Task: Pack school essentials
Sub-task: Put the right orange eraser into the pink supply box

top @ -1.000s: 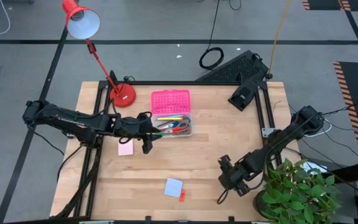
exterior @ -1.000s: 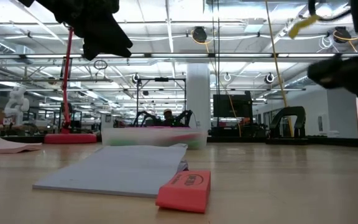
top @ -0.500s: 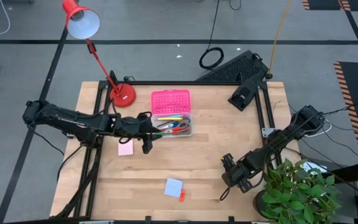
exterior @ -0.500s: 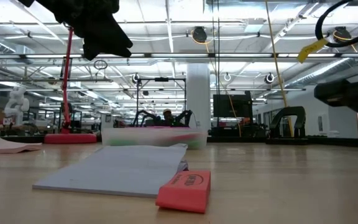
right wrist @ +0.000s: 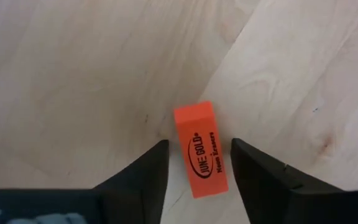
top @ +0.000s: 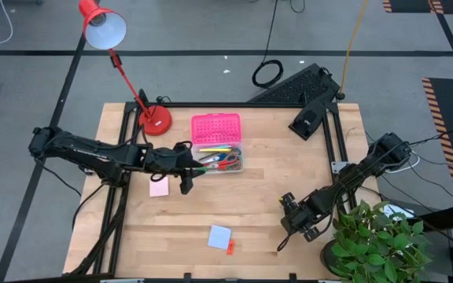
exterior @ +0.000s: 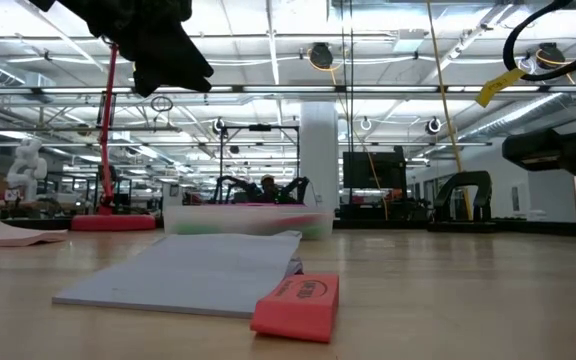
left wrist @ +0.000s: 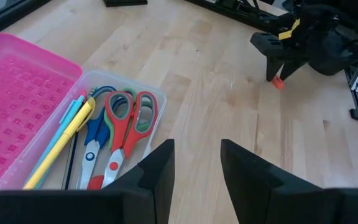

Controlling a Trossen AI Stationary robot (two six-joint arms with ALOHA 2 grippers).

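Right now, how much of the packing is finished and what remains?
Done: scissors and pencils lie in the clear box. In hand: the right gripper, open, straddles an orange eraser on the table, not yet gripped; the left gripper hovers open and empty beside the box. Left: the pink note pad, the blue note pad and the red eraser beside it lie on the table.

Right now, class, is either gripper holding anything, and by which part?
Nothing is held. The right gripper straddles the orange eraser, fingers apart; the left gripper is open, empty.

orange eraser [right wrist: 202, 150] with black print; pink lid [left wrist: 14, 109] with square grid; red scissors [left wrist: 124, 132]
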